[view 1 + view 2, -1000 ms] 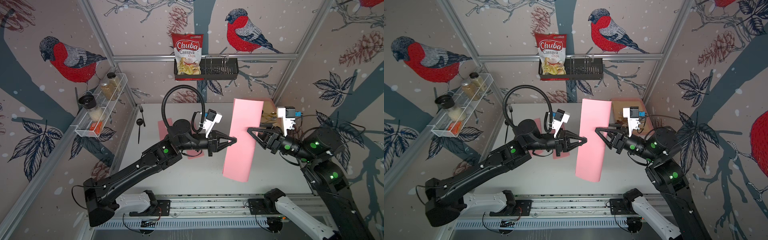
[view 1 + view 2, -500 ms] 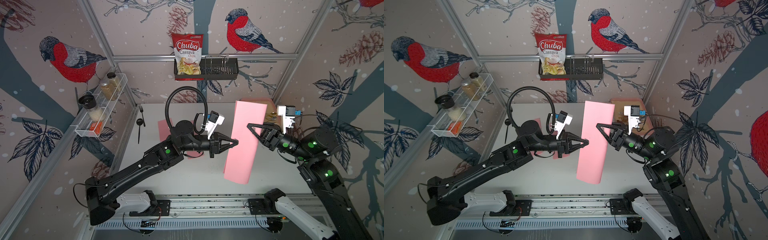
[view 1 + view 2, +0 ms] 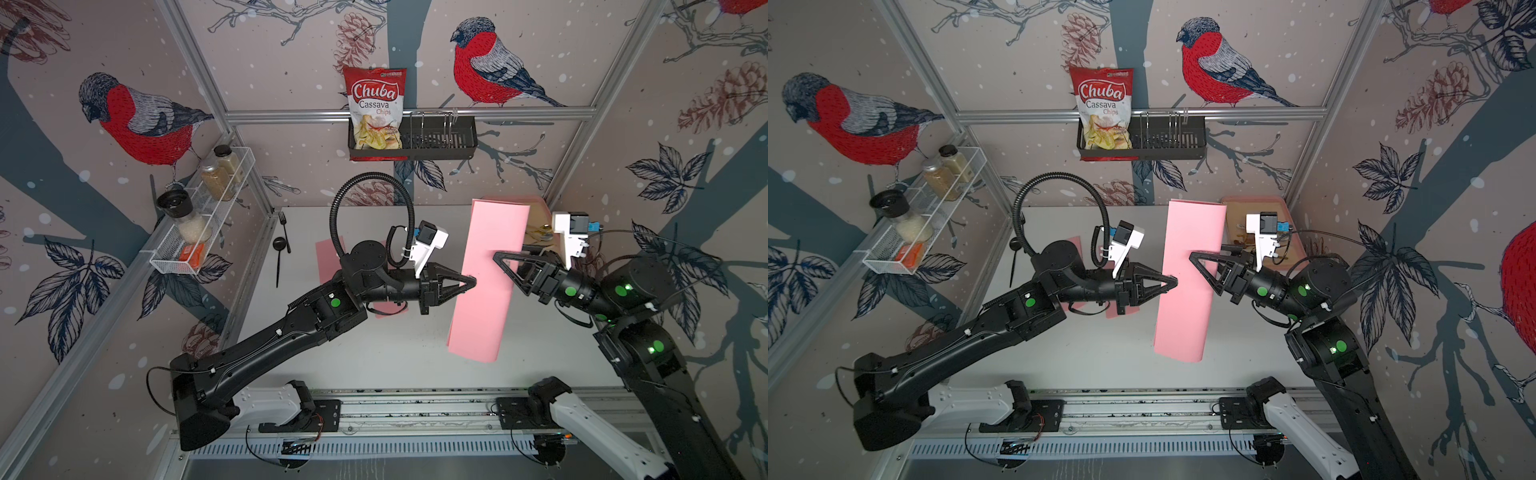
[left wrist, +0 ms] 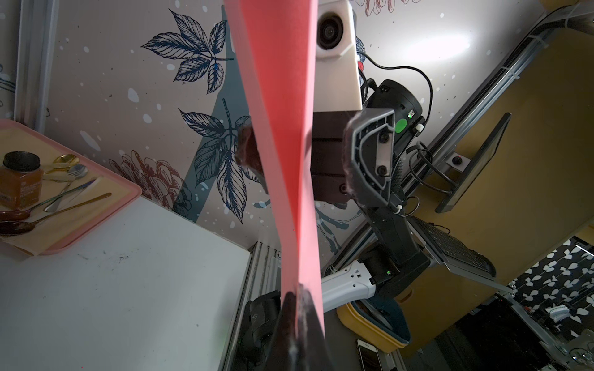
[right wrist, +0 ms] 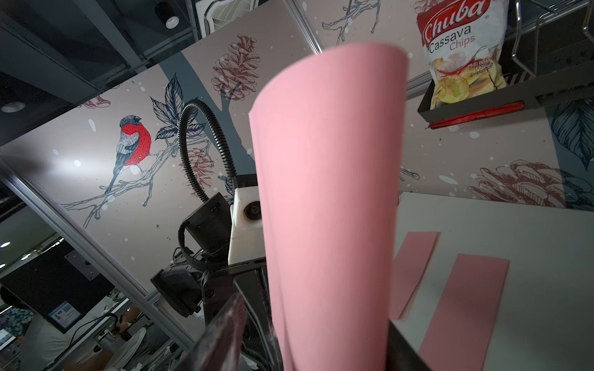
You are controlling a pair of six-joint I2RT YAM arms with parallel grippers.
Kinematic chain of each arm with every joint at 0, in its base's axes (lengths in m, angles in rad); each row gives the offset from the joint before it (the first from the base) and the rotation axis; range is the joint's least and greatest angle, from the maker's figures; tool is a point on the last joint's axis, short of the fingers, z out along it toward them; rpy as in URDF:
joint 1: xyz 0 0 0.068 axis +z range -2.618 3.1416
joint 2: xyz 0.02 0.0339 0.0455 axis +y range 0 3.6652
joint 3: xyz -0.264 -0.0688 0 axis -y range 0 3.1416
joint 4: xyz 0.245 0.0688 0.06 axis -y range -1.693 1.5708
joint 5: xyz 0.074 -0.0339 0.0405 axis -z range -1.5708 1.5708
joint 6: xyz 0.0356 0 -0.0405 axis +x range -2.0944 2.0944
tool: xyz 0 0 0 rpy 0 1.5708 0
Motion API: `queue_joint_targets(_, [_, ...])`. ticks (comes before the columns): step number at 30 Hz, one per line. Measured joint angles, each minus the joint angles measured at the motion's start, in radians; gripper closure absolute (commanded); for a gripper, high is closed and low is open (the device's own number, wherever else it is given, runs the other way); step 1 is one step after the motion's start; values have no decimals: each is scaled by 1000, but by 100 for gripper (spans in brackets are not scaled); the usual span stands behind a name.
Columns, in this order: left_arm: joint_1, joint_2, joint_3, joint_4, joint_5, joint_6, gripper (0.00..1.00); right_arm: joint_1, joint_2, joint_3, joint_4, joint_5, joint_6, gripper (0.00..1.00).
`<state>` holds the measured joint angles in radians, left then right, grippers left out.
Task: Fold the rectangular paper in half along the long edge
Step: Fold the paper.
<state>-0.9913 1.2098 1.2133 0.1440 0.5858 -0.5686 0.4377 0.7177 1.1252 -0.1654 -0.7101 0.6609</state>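
Pink paper (image 3: 486,282) mid-frame; white surface (image 3: 374,357) beneath; red-and-white chips bag (image 3: 376,108) top centre; walls (image 3: 291,50) patterned with red-breasted birds, dark leaves, pinecones.

One pink paper (image 3: 492,232), two pink strips (image 5: 414,266) (image 5: 466,305), two arms (image 3: 266,345) (image 3: 648,349), one chips bag (image 3: 376,108), one fork (image 3: 284,226), several spoons (image 3: 279,244).

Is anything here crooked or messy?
Yes. The pink paper is up in the air, tilted and bowed, not flat on the table. The left gripper pinches one long edge; the right gripper stands open around the other. I see no tear.
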Motion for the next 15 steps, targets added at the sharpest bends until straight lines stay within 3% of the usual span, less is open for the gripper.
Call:
queue_joint_targets(11, [0, -11, 1, -3, -40, 0, 100, 0, -33, -45, -38, -104, 19, 40])
queue_joint_targets(15, [0, -12, 2, 1, -47, -1, 100, 0, -43, -49, -37, -136, 23, 45])
